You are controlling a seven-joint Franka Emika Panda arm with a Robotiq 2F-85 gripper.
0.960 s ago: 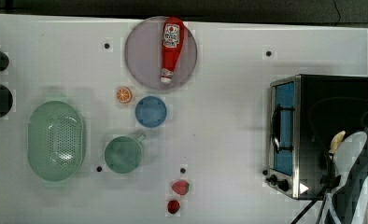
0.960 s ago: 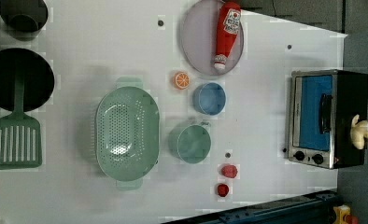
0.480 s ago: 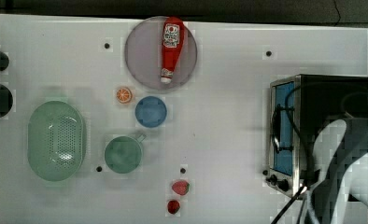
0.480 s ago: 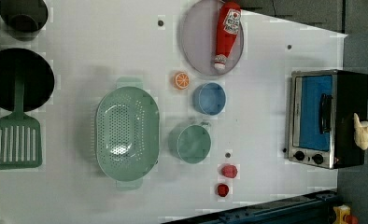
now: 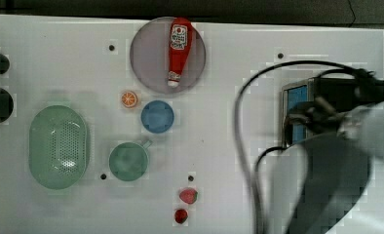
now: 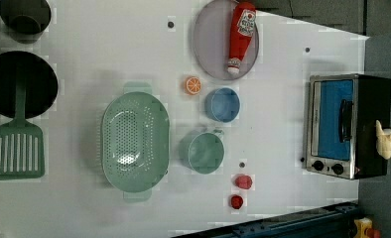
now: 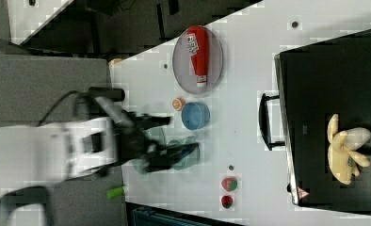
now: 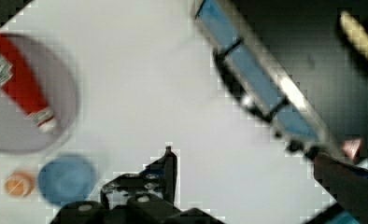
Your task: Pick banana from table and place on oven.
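The pale cream banana (image 6: 386, 141) lies on the black top of the oven (image 6: 347, 126), peel flaps splayed, with nothing holding it. In the right view the banana (image 7: 346, 148) rests toward the back of the oven (image 7: 334, 84) roof. My gripper (image 8: 243, 156) is open and holds nothing; it hangs above the white table (image 8: 140, 79) in front of the oven (image 8: 261, 79) door. The banana (image 8: 362, 35) shows beyond on the dark casing. In the top view my arm (image 5: 336, 161) covers most of the oven (image 5: 297, 105).
On the table (image 6: 283, 49) are a ketchup bottle (image 6: 240, 34) on a grey plate (image 6: 208, 44), an orange slice (image 6: 193, 85), a blue bowl (image 6: 223, 104), a green cup (image 6: 203, 152), a green colander (image 6: 134, 141), two strawberries (image 6: 243, 182), a spatula (image 6: 16, 148) and black pans (image 6: 20, 82).
My arm has pulled away from the oven top and now looms larger in the top view. The banana stays on the oven, free of my fingers.
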